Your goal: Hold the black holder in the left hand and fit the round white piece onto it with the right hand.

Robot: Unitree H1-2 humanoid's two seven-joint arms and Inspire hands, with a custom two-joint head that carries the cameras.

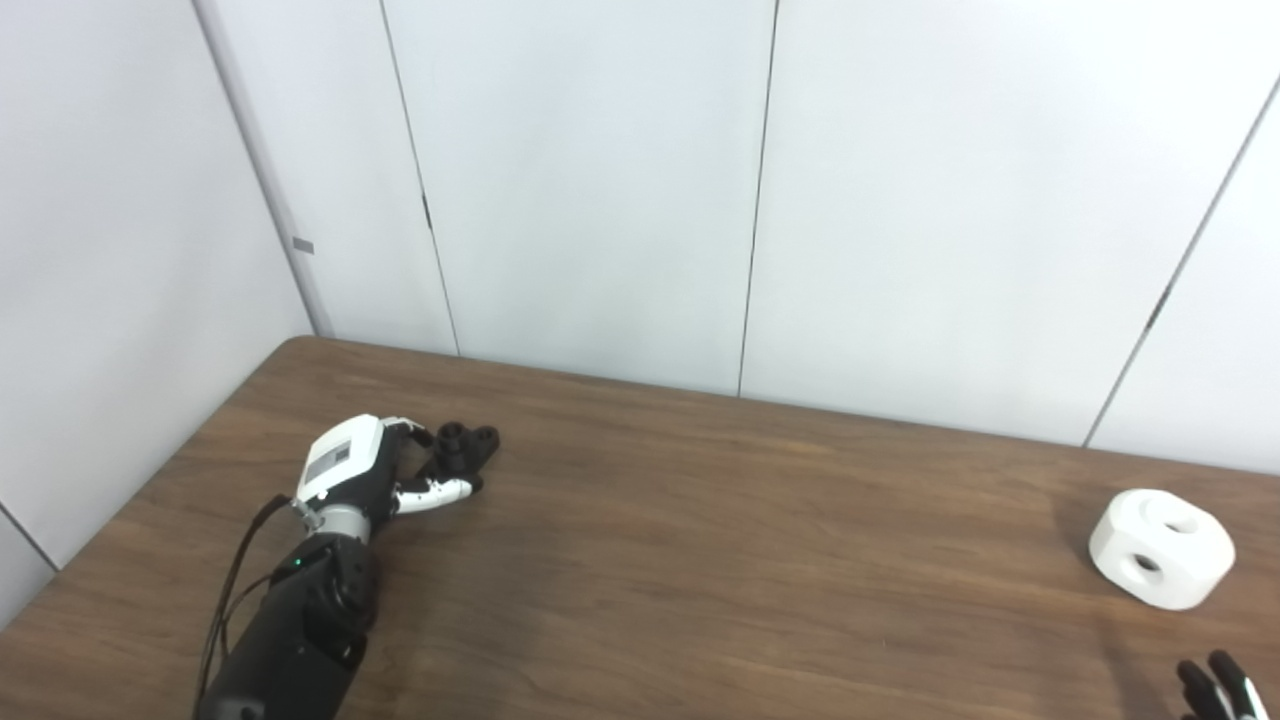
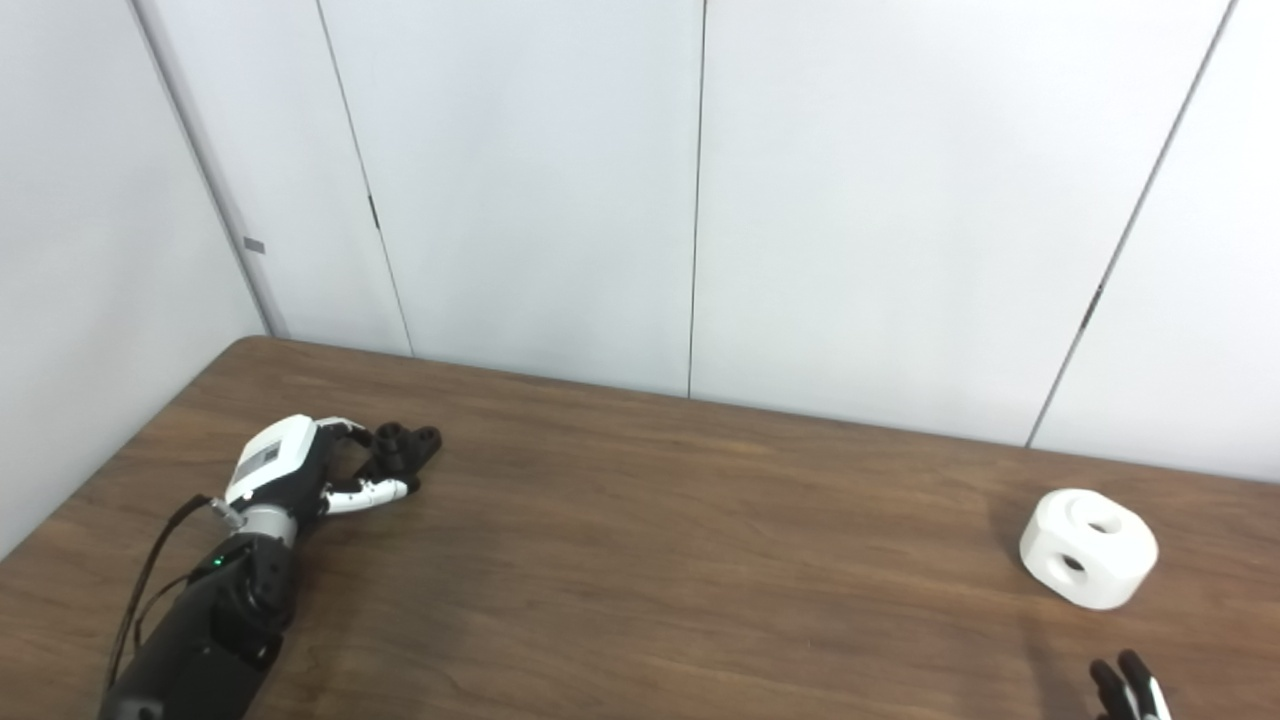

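Left hand [image 1: 372, 470] fingers around holder [image 1: 462, 447], grip unclear. Right hand [image 1: 1218, 688] barely visible, state unclear. White piece [image 1: 1161, 548] looks rigid, light, smooth; grasp its sides.

Left hand [image 1: 372, 470] white-backed with grey label, black-and-white fingers, silver wrist collar, black forearm, green indicator light, black cables; right hand [image 1: 1218, 688] fingertips black with white.

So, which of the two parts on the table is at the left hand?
The small black holder, at the left hand's fingers. The round white piece lies far right, untouched.
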